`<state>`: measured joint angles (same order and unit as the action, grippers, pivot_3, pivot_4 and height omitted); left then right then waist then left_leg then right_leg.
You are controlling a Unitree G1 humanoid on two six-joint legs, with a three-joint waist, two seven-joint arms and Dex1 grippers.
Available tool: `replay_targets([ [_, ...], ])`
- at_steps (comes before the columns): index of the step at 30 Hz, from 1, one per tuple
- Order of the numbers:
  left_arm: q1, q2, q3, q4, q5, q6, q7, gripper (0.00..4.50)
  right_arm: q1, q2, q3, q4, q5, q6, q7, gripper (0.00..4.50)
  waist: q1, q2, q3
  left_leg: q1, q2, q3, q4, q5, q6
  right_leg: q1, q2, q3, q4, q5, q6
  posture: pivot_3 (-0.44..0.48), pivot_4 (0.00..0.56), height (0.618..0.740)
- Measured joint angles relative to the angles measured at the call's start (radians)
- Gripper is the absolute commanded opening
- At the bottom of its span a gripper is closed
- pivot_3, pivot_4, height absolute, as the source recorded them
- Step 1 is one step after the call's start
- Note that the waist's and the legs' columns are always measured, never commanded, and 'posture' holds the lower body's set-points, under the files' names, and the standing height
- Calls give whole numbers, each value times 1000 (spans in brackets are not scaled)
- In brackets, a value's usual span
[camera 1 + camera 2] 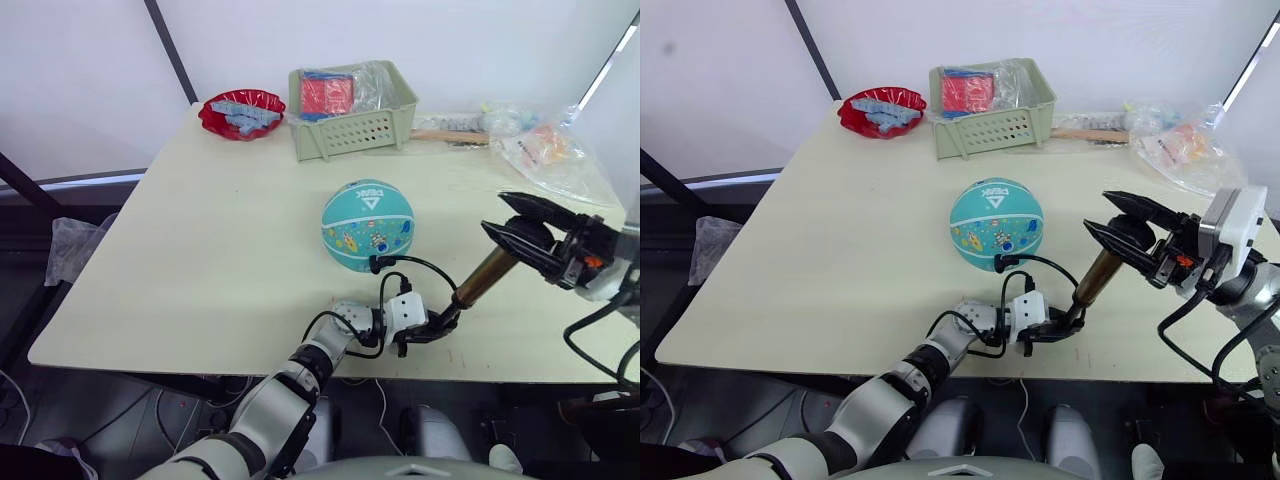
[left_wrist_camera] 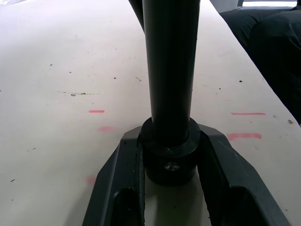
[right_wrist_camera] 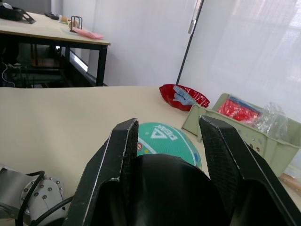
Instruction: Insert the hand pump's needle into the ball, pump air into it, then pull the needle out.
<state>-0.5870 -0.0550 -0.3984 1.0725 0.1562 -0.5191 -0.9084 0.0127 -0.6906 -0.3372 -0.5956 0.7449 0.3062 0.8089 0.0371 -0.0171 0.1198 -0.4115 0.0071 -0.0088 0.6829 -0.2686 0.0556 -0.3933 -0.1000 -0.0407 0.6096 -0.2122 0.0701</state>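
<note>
Left gripper point(image 1: 425, 330): clamped on the black base cap of the hand pump point(image 1: 487, 276), near the table's point(image 1: 200, 260) front edge.
Right gripper point(image 1: 520, 232): closed around the pump's T-handle.
Ball point(image 1: 367, 225): mid-table.
Progress: hose reaches the ball; needle apparently inserted, pumping and withdrawal remain.
Surroundings: green basket point(image 1: 352, 122), red bowl point(image 1: 241, 112), plastic bags point(image 1: 555, 150) along the far edge, well clear.

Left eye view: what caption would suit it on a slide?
Two robot hands, left hand and right hand, hold a gold-barrelled hand pump whose thin black hose reaches a teal ball on a cream table.
</note>
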Motion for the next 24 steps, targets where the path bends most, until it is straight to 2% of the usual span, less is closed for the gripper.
replay_targets([
  [4, 1, 2, 0, 1, 3, 0, 4, 1034, 55, 49, 66, 42, -92, -94, 32, 1542, -1, -1, -2, 1, 0, 0, 0, 0, 0, 1, 0, 0, 0, 0, 0, 0, 150, 738],
  [7, 2, 2, 0, 1, 7, 0, 9, 1034, 66, 68, 106, 60, -140, -125, 36, 1542, -1, -2, -3, 4, 0, 0, -1, 0, 0, 3, 0, 0, 0, 0, 0, 0, 150, 738],
  [10, 3, 3, 0, 9, 7, 0, 11, 1034, 76, 96, 157, 93, -198, -164, 38, 1542, -1, -2, -2, 13, 1, 1, -4, 0, 0, 11, -1, 0, -1, -3, 3, 0, 150, 738],
  [15, 2, 3, 2, 9, 7, 0, 10, 1034, 76, 122, 212, 153, -263, -209, 47, 1542, -1, -2, -2, 15, 1, 1, -7, 0, 0, 12, -1, 0, -1, -4, 2, 0, 150, 738],
  [24, -1, -4, 4, 9, 7, 0, 8, 1034, 59, 106, 216, 181, -256, -191, 60, 1542, 1, 0, 1, 14, 1, 1, -8, 0, 0, 11, -1, 0, -2, -3, 1, 0, 150, 738],
])
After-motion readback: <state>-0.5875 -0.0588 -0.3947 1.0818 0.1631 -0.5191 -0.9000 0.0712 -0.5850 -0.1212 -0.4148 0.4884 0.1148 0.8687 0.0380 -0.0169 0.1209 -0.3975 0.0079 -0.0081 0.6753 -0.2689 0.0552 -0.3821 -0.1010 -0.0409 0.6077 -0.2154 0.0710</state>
